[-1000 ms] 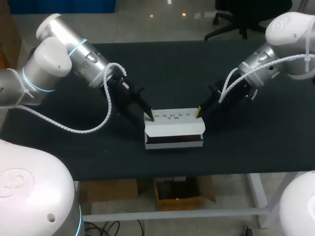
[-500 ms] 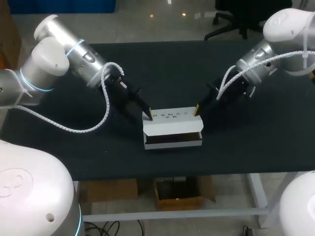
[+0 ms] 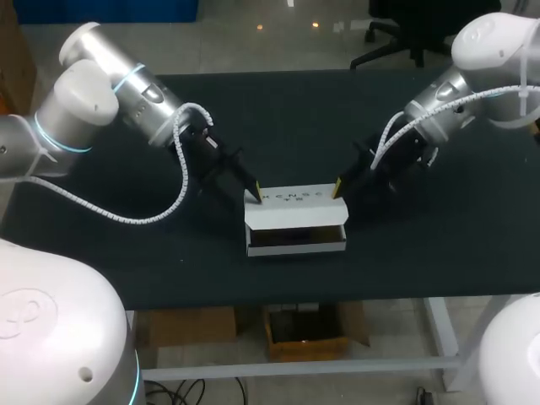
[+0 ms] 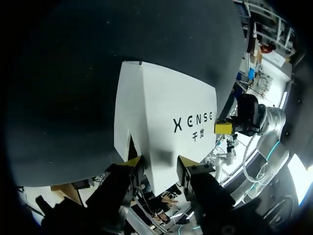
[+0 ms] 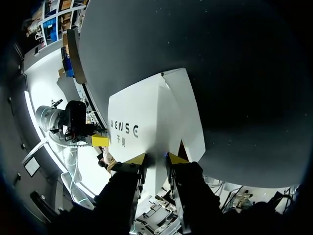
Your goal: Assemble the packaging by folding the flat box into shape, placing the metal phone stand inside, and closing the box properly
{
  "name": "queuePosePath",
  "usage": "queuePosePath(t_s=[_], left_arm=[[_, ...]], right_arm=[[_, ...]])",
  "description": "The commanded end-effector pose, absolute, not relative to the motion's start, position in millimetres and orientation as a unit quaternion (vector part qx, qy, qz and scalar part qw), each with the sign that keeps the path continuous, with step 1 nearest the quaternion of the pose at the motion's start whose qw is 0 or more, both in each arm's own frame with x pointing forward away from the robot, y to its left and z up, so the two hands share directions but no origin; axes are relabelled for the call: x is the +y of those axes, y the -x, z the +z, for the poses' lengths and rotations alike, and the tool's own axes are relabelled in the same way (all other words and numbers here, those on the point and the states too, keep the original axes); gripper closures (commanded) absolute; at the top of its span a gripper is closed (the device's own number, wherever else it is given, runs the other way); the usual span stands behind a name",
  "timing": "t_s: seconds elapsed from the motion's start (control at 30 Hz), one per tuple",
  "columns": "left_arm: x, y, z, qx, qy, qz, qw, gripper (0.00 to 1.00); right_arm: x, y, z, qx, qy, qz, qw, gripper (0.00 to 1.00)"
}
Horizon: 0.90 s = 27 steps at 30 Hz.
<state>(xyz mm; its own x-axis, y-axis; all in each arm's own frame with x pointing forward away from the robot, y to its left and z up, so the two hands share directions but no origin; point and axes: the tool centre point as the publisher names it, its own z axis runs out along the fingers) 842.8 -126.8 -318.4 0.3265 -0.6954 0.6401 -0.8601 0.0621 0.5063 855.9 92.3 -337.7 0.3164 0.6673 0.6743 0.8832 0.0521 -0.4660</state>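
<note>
The black desk (image 3: 439,253) carries a white box (image 3: 295,221) near its centre, with a dark gap along its 6 o'clock face. The left end effector (image 3: 253,192) pinches the box's 10 o'clock top corner between its yellow tips. The right end effector (image 3: 337,189) pinches the 2 o'clock corner likewise.

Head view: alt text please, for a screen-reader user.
A white box sits near the middle of a black table, its lid not fully down, with a dark gap along the front. The left hand meets the lid's left rear corner and the right hand its right rear corner, each arm coming in from its own side.
</note>
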Motion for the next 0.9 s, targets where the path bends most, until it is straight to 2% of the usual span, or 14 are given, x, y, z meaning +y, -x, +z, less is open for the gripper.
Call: queuePosePath(t_s=[0.03,0.9], left_arm=[[-132.9,-849.1,-317.8,-0.573,-0.676,0.085,0.455,0.56],[-132.2,-852.4,-311.6,-0.554,-0.683,0.076,0.469,0.56]], right_arm=[[97.4,-858.1,-338.4,-0.572,0.675,-0.118,0.451,0.76],[95.5,-862.2,-334.5,-0.563,0.673,-0.112,0.466,0.75]])
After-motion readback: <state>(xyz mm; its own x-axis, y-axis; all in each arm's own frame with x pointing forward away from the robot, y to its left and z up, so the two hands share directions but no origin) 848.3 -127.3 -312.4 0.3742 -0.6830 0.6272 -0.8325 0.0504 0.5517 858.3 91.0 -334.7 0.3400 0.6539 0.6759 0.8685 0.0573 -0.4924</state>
